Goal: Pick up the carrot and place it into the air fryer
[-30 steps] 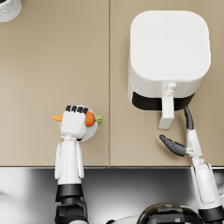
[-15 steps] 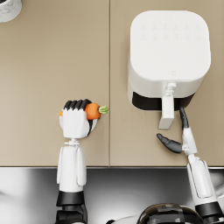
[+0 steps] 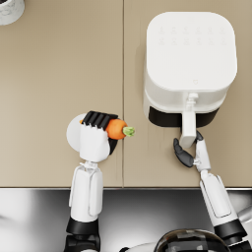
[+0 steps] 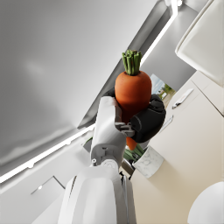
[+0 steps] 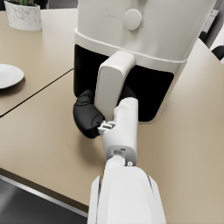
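Observation:
My left hand (image 3: pixel 96 138) grips the orange carrot (image 3: pixel 117 129) and holds it above the table, its green stub pointing right toward the white air fryer (image 3: pixel 189 54). In the left wrist view the carrot (image 4: pixel 132 89) stands up out of the dark fingers (image 4: pixel 146 122). My right hand (image 3: pixel 186 152) is at the lower end of the fryer's white drawer handle (image 3: pixel 188 125). In the right wrist view its dark fingers (image 5: pixel 89 116) wrap around the handle (image 5: pixel 109 78) in front of the black drawer face.
A white plate (image 3: pixel 74 138) lies on the tan table under my left hand. A marbled white pot (image 3: pixel 10 9) stands at the far left corner. The table's front edge runs just below both hands.
My left hand has carried the carrot up off the plate and to the right. My right hand has moved in to the fryer handle and closed around it.

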